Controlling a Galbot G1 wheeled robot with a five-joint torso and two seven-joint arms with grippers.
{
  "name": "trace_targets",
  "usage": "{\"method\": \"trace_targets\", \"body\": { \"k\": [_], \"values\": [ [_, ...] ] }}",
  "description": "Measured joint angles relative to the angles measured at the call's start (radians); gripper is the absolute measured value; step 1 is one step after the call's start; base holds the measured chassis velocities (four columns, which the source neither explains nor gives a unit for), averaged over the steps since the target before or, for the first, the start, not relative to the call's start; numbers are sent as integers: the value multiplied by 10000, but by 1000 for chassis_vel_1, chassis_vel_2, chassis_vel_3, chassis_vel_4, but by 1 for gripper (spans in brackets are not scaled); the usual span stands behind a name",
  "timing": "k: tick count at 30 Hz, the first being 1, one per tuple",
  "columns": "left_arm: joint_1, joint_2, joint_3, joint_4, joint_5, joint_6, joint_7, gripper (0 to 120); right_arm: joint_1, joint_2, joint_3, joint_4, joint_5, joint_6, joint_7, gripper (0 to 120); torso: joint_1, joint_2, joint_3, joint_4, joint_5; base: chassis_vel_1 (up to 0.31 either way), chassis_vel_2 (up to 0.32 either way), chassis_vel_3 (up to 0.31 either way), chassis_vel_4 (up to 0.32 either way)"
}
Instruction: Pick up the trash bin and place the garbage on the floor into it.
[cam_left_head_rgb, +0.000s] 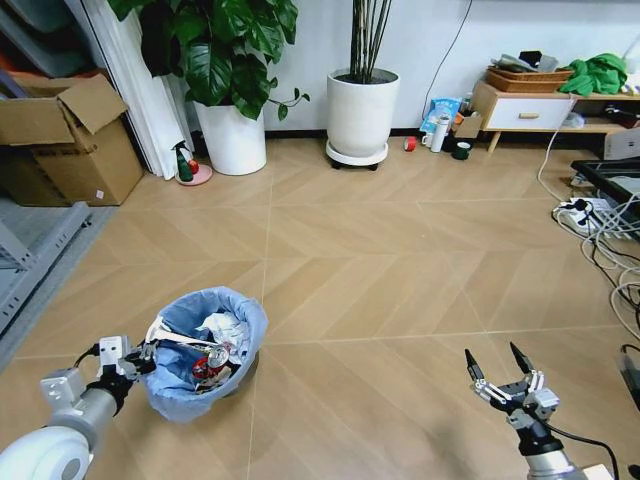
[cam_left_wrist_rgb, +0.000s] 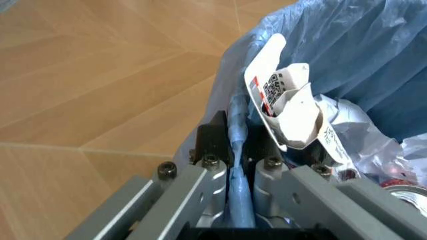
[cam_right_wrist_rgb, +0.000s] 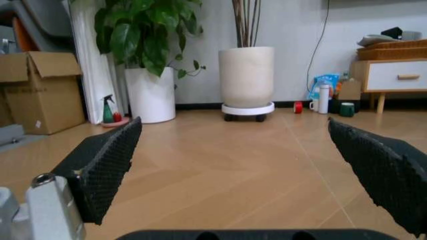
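While my left gripper (cam_left_head_rgb: 150, 355) pinches the near rim of the small round dark trash bin (cam_left_head_rgb: 205, 352) lined with crinkly light blue plastic, its jaws are closed tight on the folded bag edge (cam_left_wrist_rgb: 238, 150). Inside the bin lie crumpled white paper (cam_left_wrist_rgb: 293, 107) bearing a printed code and a red drink can (cam_left_head_rgb: 203, 368). The bin sits on the light brown chevron-patterned wooden floor (cam_left_head_rgb: 400, 250), which lies bare around it. My right gripper (cam_left_head_rgb: 503, 377) hovers low over the floor well to the bin's right, jaws spread wide and holding nothing. Far beyond the bin stand two white plant pots (cam_left_head_rgb: 362, 112), a green spray bottle (cam_left_head_rgb: 184, 163) and a cardboard box (cam_left_head_rgb: 65, 140); cables (cam_left_head_rgb: 600, 225) trail far to its right.
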Motion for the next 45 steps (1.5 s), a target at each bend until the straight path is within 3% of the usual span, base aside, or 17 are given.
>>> {"method": "trace_targets", "body": {
  "k": [32, 41, 45],
  "values": [
    [45, -285, -52, 4, 71, -12, 7, 0, -102, 63, 90, 53, 22, 78, -174, 100, -2, 0, -1, 0, 1, 110, -111, -107, 117],
    [-1215, -151, 628, 991, -174, 75, -718, 0, -68, 102, 157, -79, 156, 277, -374, 100, -1, 0, 1, 1, -3, 4, -6, -7, 6],
    [-2370, 234, 1214, 2304, -691, 197, -1081, 0, -272, 149, 342, -41, 161, 281, -400, 100, 0, 0, 1, -4, -1, 0, 0, 0, 0]
  ]
}}
